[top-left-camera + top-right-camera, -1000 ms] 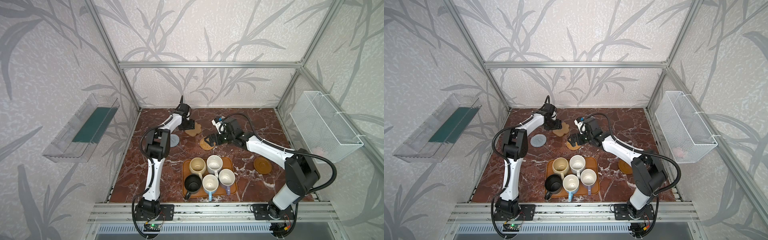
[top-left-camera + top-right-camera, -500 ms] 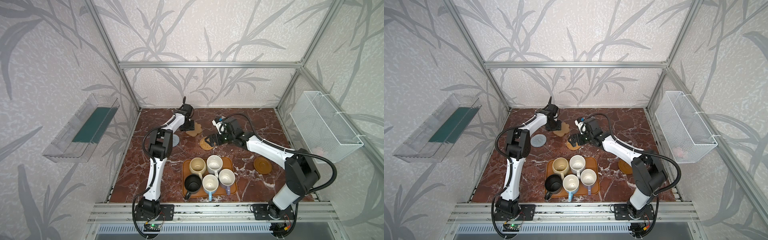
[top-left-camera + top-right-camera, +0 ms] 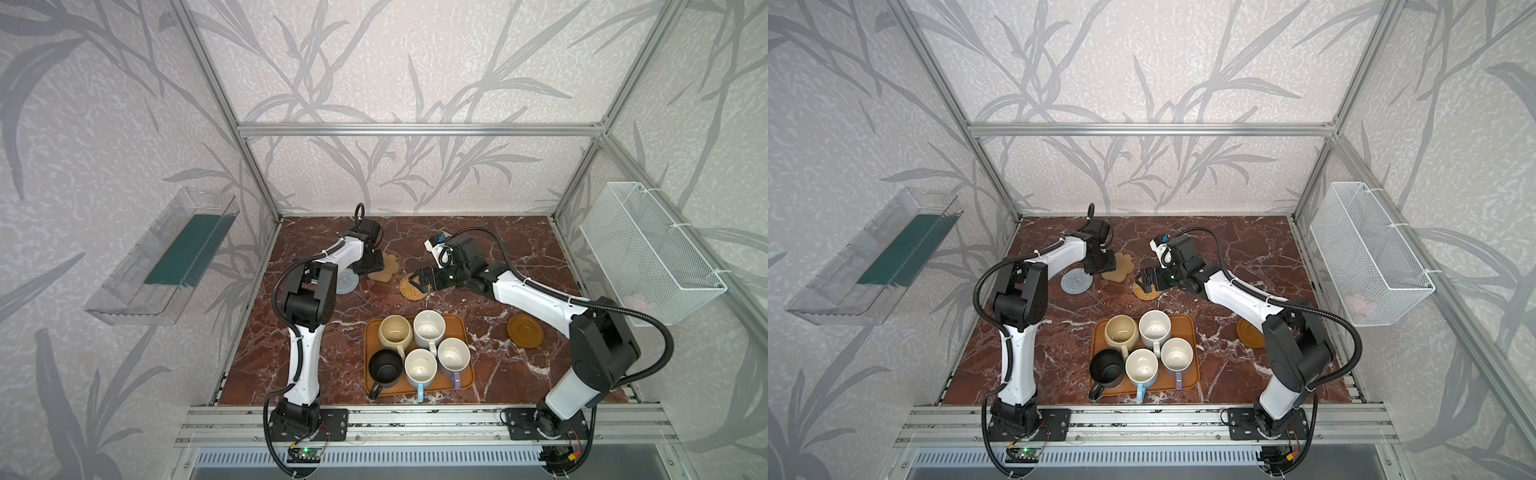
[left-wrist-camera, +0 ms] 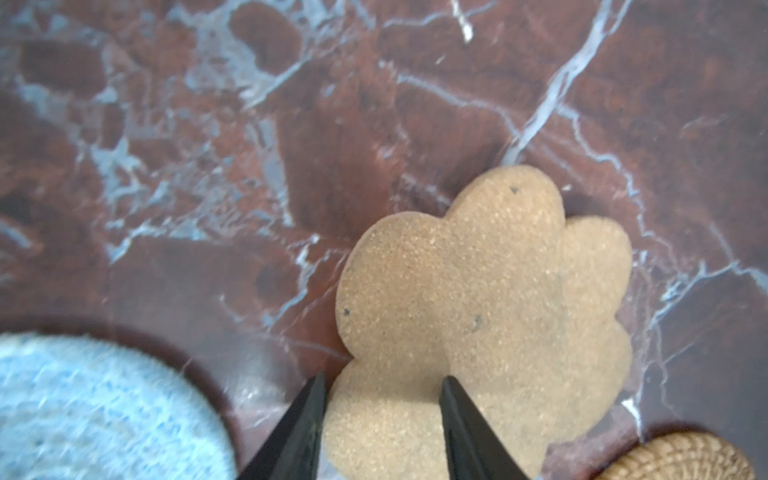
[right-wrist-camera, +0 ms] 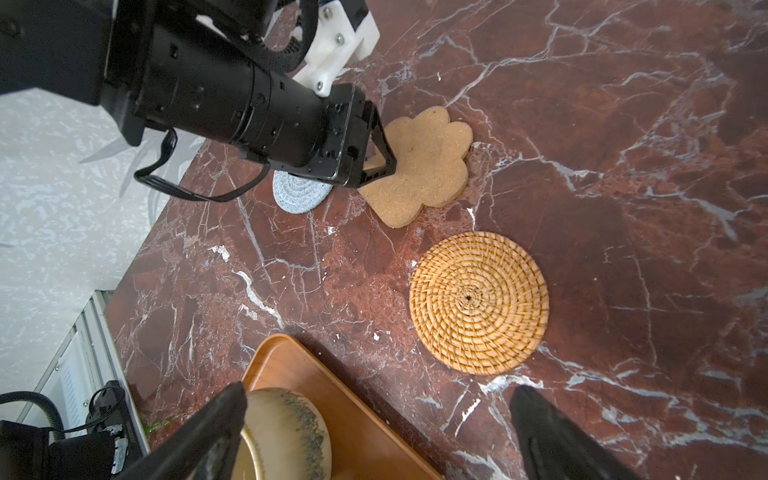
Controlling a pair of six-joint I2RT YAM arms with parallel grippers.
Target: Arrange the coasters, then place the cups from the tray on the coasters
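I am narrowing the left gripper [image 4: 380,380], now half-open, around a lobe of the tan paw-shaped flat coaster [image 3: 386,268] at the centre of a top view, though I cannot tell yet whether it is gripping, ready to arrange it.

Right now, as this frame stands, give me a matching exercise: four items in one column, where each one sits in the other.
Items
1. paw-shaped coaster
2. rattan coaster
3. wooden disc coaster
4. black mug

Places
A. on the tray
B. alone on the table, right of the tray in both top views
C. at the tips of the left gripper
D. closest to the open right gripper

Pairs: 1-C, 2-D, 3-B, 4-A
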